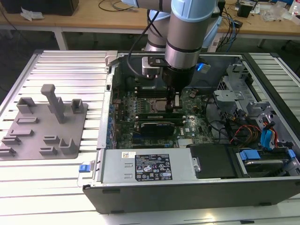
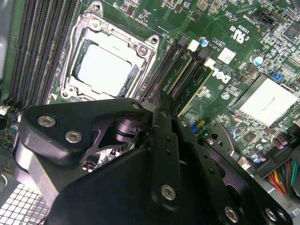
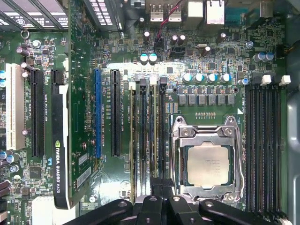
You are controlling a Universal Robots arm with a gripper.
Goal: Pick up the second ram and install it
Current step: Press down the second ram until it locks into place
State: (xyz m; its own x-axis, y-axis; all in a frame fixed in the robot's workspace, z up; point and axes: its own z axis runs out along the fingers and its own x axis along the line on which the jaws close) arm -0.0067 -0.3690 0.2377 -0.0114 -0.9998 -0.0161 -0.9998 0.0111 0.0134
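**Arm inside the open case, jaws down at the memory slots beside the processor socket**

We see the arm (image 1: 187, 33) reaching down into the open computer case (image 1: 187, 187), which lies on its side on the slatted worktop (image 1: 61, 65). The gripper (image 1: 174, 104) sits low over the motherboard (image 1: 126, 105), just beside the processor socket (image 3: 208, 164).

In the first wrist view, two green memory sticks stand on edge in the bank of slots next to the socket, side by side and running the length of the slots. We take the stick nearer the socket as the second ram (image 3: 153, 140); the gripper's black linkage (image 3: 159, 206) sits over the near end of both sticks. We cannot tell whether it is fully seated. We also cannot tell which stick the jaws touch.

Jaw state: the linkage in the second wrist view looks drawn close together over the slots, but the fingertips are hidden behind the gripper body (image 2: 154, 178). We cannot tell whether the jaws are clamped on the stick or merely resting over it.

A black expansion card (image 3: 60, 150) sits in a slot well apart from the memory bank. The four slots on the socket's other side (image 3: 265, 150) hold nothing.

On the worktop, toward the exterior view's left, lies a grey fixture plate (image 1: 44, 124) with raised blocks, well apart from the case.
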